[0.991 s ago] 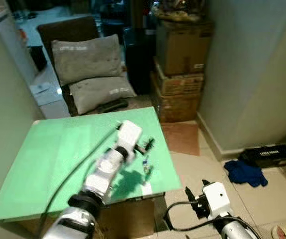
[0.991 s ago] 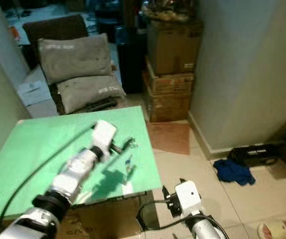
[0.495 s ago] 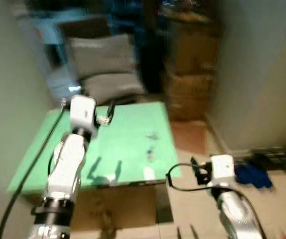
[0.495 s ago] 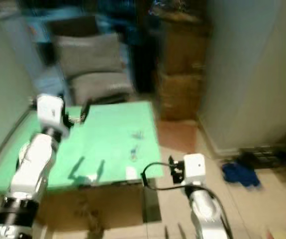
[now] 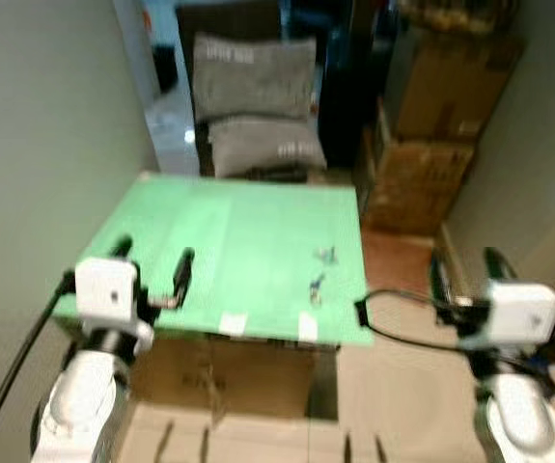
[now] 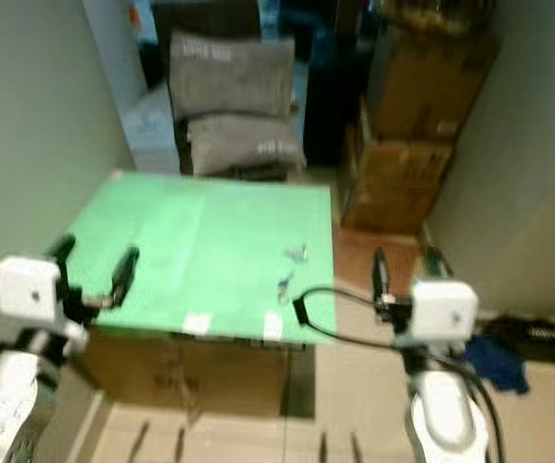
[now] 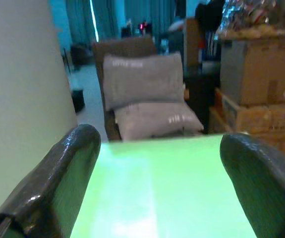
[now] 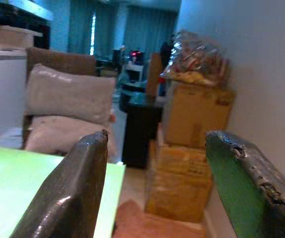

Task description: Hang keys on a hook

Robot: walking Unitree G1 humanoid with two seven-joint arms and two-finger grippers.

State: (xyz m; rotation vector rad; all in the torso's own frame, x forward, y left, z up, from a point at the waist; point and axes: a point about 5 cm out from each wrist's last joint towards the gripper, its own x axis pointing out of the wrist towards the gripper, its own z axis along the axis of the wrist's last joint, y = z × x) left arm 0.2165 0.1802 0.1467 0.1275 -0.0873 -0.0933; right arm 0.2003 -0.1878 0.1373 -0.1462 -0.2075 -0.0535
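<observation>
On green table (image 5: 219,251): keys (image 5: 321,270), between wide-spread left gripper (image 5: 152,275) and right gripper (image 5: 463,275).

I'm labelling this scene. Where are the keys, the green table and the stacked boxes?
keys (image 5: 321,270): left eye view, middle of the bunch.
green table (image 5: 221,258): left eye view, bare top.
stacked boxes (image 5: 422,174): left eye view, lower box's front.

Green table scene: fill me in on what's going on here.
The robot stands at the near edge of the green table with nothing in hand. The keys lie on the table toward its right side, untouched. The left gripper hovers open over the table's near left corner. The right gripper is open too, held off the table's right edge above the floor. Grey cushions and stacked cardboard boxes sit beyond the table.
</observation>
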